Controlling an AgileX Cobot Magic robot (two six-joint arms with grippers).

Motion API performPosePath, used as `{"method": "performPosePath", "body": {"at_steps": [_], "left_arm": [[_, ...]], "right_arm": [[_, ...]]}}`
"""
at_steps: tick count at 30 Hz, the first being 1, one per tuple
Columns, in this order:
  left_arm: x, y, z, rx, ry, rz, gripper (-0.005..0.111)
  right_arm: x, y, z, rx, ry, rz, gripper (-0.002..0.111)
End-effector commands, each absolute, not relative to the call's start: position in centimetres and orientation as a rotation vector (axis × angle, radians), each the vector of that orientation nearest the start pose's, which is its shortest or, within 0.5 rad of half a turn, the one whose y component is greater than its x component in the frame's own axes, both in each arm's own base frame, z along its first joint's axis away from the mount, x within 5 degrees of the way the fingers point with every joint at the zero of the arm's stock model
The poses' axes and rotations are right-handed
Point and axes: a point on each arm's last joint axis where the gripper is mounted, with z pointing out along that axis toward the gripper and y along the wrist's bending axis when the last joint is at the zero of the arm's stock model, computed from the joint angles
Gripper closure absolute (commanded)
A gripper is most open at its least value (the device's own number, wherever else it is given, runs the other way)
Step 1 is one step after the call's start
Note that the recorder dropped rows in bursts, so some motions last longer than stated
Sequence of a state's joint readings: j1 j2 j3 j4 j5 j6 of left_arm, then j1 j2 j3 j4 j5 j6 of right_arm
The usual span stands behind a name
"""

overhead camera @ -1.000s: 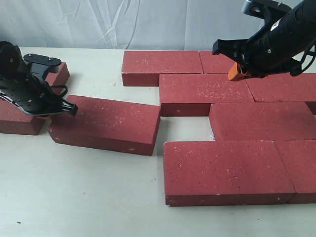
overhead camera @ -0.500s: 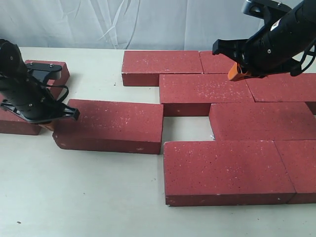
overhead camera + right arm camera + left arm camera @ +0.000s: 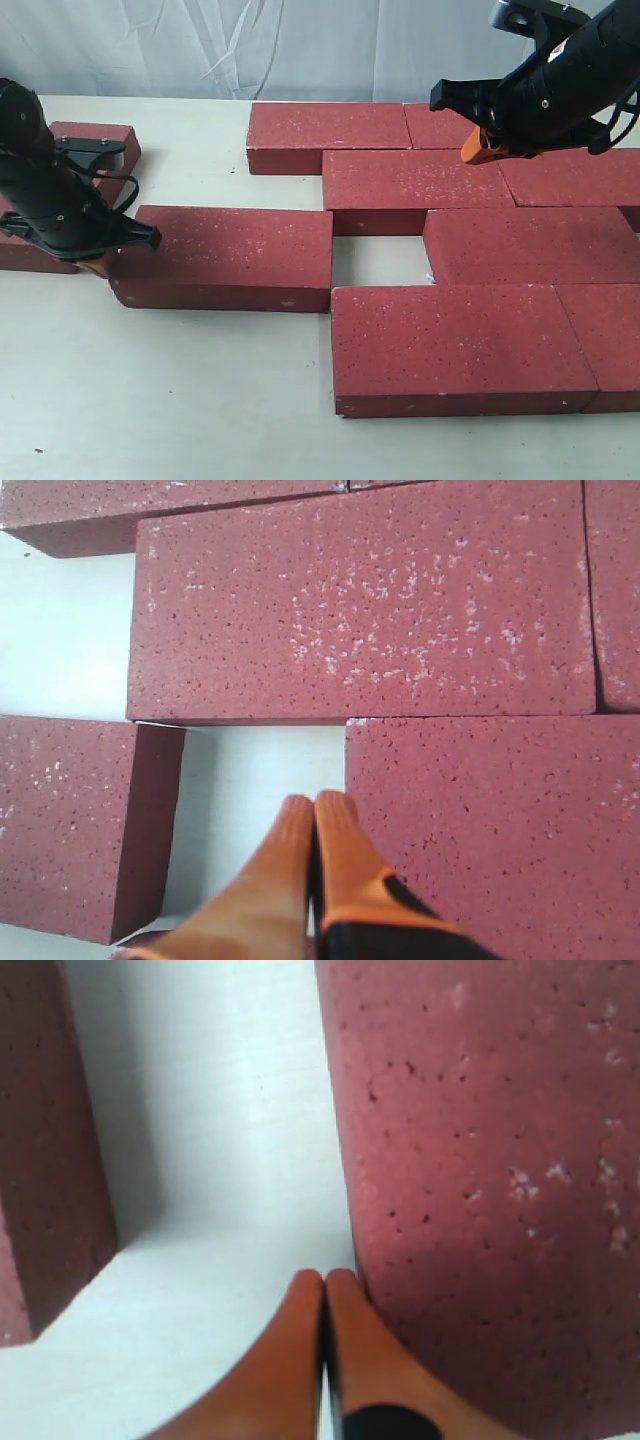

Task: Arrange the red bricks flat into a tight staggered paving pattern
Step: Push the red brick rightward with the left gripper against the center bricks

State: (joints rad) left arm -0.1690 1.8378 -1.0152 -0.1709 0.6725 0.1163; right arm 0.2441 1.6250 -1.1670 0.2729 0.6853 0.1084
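Observation:
Several dark-red bricks lie flat in staggered rows at the right (image 3: 420, 190). One loose brick (image 3: 225, 257) lies left of them, its right end beside a small gap (image 3: 375, 260) in the paving. My left gripper (image 3: 100, 262) is shut, its orange fingertips pressed against that brick's left end (image 3: 480, 1160). Another brick (image 3: 70, 200) lies behind the left arm, partly hidden. My right gripper (image 3: 478, 152) hangs shut and empty above the upper rows; in its wrist view the tips (image 3: 318, 802) hover over the gap.
A white cloth backdrop hangs behind the pale table (image 3: 180, 400). Bare table runs along the front and left. The paved rows reach the right edge of the exterior view.
The left gripper has pushed the loose brick rightward and turned it square to the rows; its right end now sits closer to the paving. The right arm has not moved.

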Motion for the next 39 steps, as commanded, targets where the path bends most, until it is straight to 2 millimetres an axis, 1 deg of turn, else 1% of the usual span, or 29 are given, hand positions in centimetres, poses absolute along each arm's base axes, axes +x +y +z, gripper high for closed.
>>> {"method": "performPosePath", "body": {"at_steps": [1,15,17,21,26,29,33,35,39], "left_arm": [[31.9,-6.7,14.5,0.221,2.991,-0.211,0.107],[31.9,-7.0,14.5,0.243,2.985,-0.255,0.107],[31.9,-7.1,14.6,0.243,2.983,-0.282,0.107],[31.9,-7.8,14.7,0.263,2.959,-0.397,0.107],[31.9,-8.2,14.8,0.283,2.946,-0.452,0.107],[31.8,-8.2,14.7,0.286,2.949,-0.451,0.107],[31.7,-8.5,14.6,0.357,2.942,-0.404,0.107],[31.8,-8.3,14.6,0.367,2.944,-0.368,0.107],[32.0,-7.3,14.5,0.322,2.950,-0.266,0.107]], "right_arm": [[32.8,9.6,26.0,0.040,2.621,0.421,0.109],[32.8,9.6,26.1,0.045,2.619,0.429,0.109],[32.8,9.6,26.1,0.045,2.619,0.429,0.109],[32.8,9.6,26.1,0.040,2.619,0.428,0.109],[32.8,9.6,26.1,0.040,2.619,0.428,0.109],[32.8,9.6,26.1,0.041,2.617,0.428,0.109],[32.8,9.6,26.1,0.040,2.619,0.428,0.109],[32.8,9.6,26.1,0.040,2.619,0.428,0.109],[32.8,9.6,26.1,0.040,2.619,0.428,0.109]]}}
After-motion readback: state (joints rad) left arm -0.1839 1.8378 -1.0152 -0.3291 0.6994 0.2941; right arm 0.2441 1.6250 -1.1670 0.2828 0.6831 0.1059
